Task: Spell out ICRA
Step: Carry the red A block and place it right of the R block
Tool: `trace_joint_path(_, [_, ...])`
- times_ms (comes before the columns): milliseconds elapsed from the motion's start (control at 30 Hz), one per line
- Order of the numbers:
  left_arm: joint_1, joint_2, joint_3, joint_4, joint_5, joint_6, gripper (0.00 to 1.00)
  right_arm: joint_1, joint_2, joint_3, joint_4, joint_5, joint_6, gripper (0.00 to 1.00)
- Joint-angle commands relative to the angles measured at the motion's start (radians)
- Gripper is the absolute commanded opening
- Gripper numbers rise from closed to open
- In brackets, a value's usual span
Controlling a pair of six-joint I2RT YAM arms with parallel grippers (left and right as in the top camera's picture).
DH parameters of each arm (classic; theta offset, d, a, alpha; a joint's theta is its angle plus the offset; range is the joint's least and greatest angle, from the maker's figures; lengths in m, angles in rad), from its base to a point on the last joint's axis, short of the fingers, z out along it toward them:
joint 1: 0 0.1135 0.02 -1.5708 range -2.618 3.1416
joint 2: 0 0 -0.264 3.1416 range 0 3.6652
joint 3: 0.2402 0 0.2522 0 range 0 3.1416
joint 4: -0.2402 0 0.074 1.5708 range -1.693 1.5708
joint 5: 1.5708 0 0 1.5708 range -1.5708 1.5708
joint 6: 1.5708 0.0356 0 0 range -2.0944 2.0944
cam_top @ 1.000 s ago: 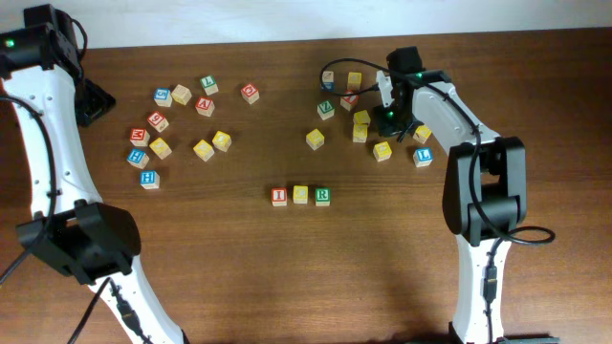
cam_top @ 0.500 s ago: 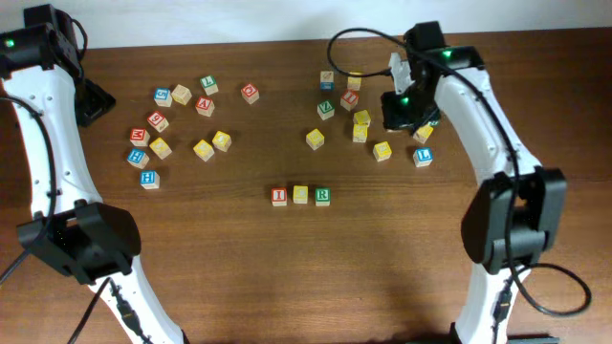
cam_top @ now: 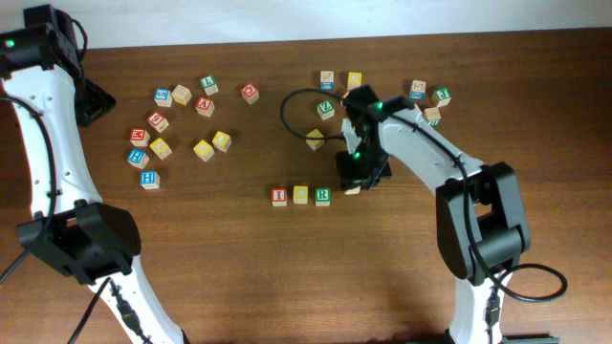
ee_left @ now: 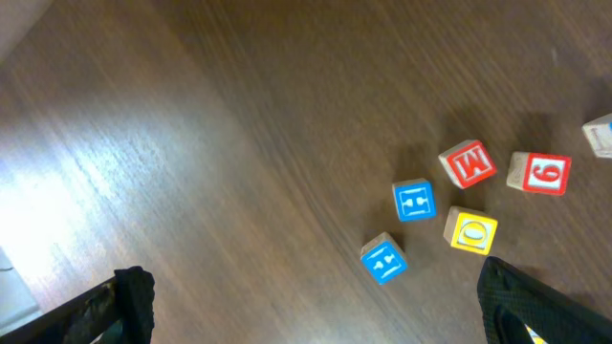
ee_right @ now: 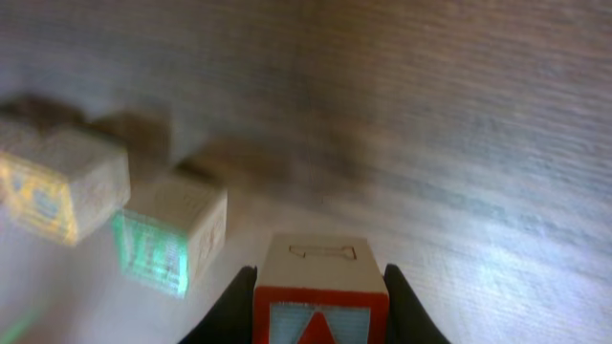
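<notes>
The right gripper (cam_top: 352, 180) pinches the red A cube (ee_right: 320, 287) at mid-frame, just right of red I (cam_top: 278, 196), yellow C (cam_top: 300, 195) and green R (cam_top: 322, 195), which sit in a row on the desk (cam_top: 239, 268). The left gripper (ee_left: 311, 287), upper left, gapes wide.

Overhead looks straight down on the whole table (cam_top: 239, 277); both wrist views sit closer, the left sharing the M cube (ee_left: 468, 163).

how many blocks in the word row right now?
3: red I, yellow C, green R, side by side mid-table. A fourth, the red A, sits just right of the R, clamped in the right gripper and not yet released.
</notes>
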Motion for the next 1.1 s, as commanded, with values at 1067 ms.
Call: trace_joint_path(1067, [0.001,-0.02,0.004,-0.001,-0.014,0.005,0.99,0.067,-0.003,-0.09,0.109,0.018,0.177,0.26])
